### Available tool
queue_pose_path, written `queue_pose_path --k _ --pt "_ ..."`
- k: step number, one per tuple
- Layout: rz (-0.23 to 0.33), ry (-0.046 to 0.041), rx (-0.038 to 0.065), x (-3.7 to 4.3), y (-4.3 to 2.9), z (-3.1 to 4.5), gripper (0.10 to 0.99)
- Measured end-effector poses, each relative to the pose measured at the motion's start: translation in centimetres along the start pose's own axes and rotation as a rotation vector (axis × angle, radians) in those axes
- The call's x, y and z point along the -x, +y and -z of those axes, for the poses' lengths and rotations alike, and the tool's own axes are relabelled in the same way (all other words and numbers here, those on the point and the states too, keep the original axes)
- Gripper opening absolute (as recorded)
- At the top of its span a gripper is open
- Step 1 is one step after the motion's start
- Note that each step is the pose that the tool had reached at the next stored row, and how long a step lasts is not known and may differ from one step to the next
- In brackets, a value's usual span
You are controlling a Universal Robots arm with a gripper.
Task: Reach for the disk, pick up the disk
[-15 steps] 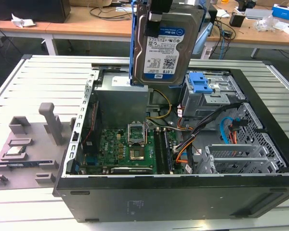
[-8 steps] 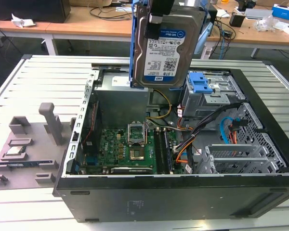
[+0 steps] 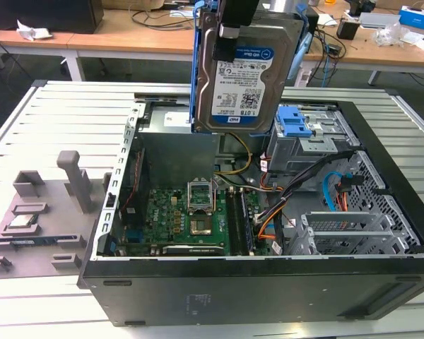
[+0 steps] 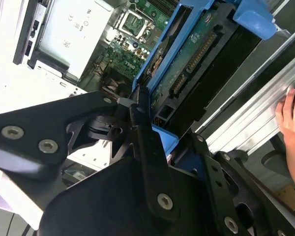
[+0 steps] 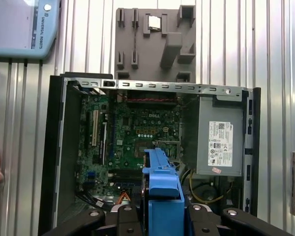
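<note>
Exterior view: pincer (image 3: pixel 230 32) pinching disk (image 3: pixel 246 74) above open PC case (image 3: pixel 268 282) w/ motherboard (image 3: pixel 191 219).

Above case: I hold the disk (image 3: pixel 249 67) clear of the open computer case (image 3: pixel 268 282) | below: motherboard (image 3: pixel 187 215), cables (image 3: pixel 307 176) and drive cage (image 3: pixel 311 134) crowd the interior | beside case: a person's hand (image 4: pixel 291 132) on the slatted table (image 3: pixel 63 120).

Metal, plastic and paper over the open case

The disk (image 3: pixel 247 70) shows dull silver metal, a smooth paper label and glossy blue plastic rails; the tool (image 4: pixel 137 128) is matt black with bright screws; the computer case (image 3: pixel 403 212) is perforated grey steel on a ribbed, satin aluminium surface (image 3: pixel 63 120)
</note>
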State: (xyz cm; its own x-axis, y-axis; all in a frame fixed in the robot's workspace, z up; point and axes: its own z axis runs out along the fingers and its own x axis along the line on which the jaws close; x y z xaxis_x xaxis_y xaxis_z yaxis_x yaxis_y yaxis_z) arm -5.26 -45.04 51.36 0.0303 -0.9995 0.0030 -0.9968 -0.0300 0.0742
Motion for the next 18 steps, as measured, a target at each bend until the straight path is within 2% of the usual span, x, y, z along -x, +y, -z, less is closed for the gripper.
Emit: queue_pose_path --k 9,18 --pt "0.0 0.0001 0.0 -1.09 0.03 -0.03 0.369" --pt "0.0 0.0001 0.0 -2.62 0.07 -0.07 0.369"
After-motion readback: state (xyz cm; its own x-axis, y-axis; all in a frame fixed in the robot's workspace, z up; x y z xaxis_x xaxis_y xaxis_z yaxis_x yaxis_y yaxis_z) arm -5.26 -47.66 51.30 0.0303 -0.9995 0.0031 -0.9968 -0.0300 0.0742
